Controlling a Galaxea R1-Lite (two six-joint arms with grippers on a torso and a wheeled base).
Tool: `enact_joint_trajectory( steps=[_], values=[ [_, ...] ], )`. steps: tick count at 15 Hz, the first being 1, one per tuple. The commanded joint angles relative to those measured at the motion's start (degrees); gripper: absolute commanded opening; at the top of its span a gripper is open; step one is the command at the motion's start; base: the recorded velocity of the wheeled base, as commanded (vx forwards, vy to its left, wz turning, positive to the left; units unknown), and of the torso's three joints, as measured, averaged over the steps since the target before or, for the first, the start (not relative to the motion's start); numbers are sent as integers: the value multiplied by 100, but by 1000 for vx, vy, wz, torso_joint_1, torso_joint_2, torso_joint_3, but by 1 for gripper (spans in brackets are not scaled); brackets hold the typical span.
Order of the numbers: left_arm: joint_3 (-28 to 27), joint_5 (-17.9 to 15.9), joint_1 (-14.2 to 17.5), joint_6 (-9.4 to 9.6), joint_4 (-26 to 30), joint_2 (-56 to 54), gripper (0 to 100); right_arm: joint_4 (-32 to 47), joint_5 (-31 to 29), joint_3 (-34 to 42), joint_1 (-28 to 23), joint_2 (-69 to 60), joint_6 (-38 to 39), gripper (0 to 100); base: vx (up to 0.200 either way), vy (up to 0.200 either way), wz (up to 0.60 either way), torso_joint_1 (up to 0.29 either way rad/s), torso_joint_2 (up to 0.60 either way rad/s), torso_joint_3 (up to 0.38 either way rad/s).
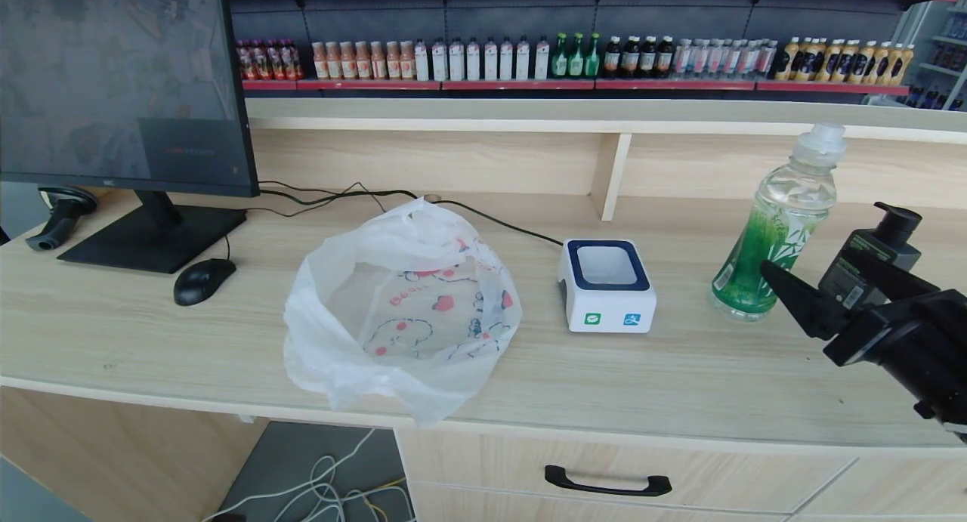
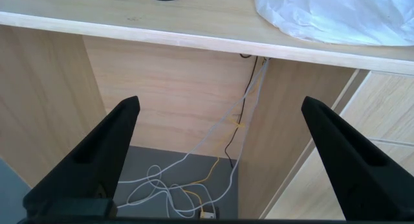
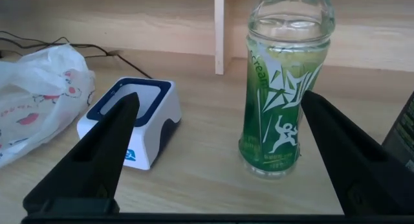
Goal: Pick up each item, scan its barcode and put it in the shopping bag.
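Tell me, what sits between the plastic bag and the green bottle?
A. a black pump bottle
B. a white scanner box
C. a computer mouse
B: the white scanner box stands on the counter, with the shopping bag on one side and the green bottle on the other.

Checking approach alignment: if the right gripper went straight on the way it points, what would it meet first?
Most likely the green bottle, standing upright on the counter ahead of the right gripper, framed between its open fingers; nothing shows in between, though depth is unclear.
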Motion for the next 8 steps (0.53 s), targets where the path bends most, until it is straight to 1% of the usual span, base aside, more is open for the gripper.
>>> enact_joint_trajectory(
  steps=[1,4,8],
  values=[
    [0,2,1,3,-3,-2,100,-19,2,-178,12,294,8,100,0,0,0,0,0,0],
    [0,2,1,12,-3,-2,100,-19,63,-460,3,452,17,100,0,0,0,0,0,0],
    [0,-6,1,12,-3,-2,100,-19,107,-565,-102,663,17,100,0,0,0,0,0,0]
  ],
)
